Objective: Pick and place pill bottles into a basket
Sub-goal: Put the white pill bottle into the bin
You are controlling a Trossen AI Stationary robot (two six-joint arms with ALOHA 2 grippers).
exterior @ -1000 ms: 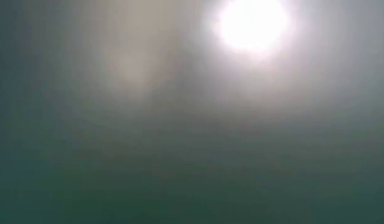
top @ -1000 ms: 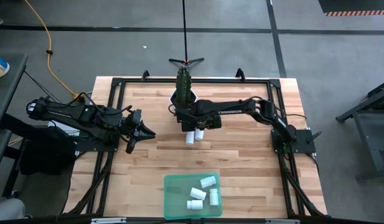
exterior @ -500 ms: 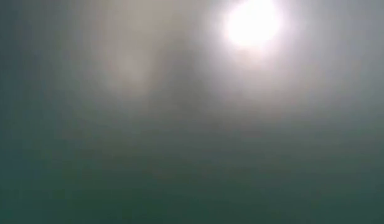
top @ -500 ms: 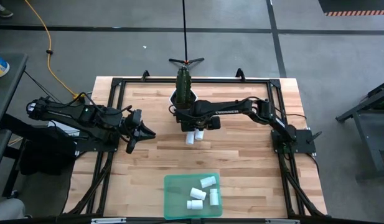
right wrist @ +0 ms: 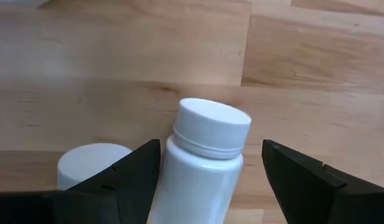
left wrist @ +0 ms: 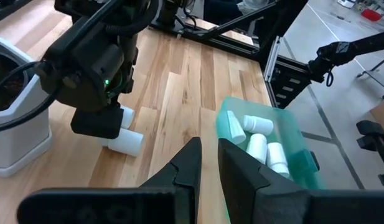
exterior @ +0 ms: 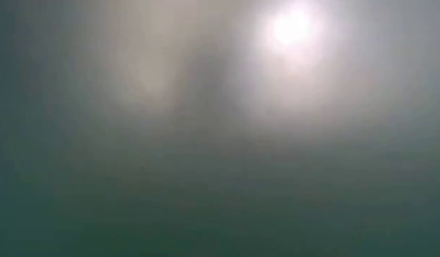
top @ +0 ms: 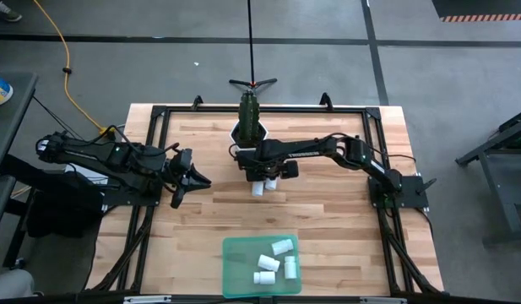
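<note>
In the middle of the overhead view we see the right gripper (top: 264, 173) lowered over two pill bottles (top: 262, 184) that sit on the wooden table (top: 328, 219), just below the white plant pot (top: 249, 131). Its own wrist camera shows its fingers (right wrist: 297, 177) spread wide, with one lying bottle (right wrist: 201, 165) between them, cap toward the top of the picture, and no finger touching it that we can make out; a second bottle (right wrist: 92, 165) stands just beside it, its round cap near one finger. At the bottom centre of the overhead view lies the green tray (top: 236, 253), well apart from that pair, with four bottles (top: 274, 264) lying loosely inside it toward its right half. The left gripper (top: 192, 179) waits at centre left of the overhead view, over the table's left edge, its fingers (left wrist: 192, 168) mostly closed and holding nothing. From its wrist camera we see the tray (left wrist: 297, 134) with its bottles on the right and the right gripper (left wrist: 98, 118) over the two loose bottles (left wrist: 126, 140) on the left, beside the pot (left wrist: 17, 124). The low view shows only a grey haze with one bright spot at upper right.
</note>
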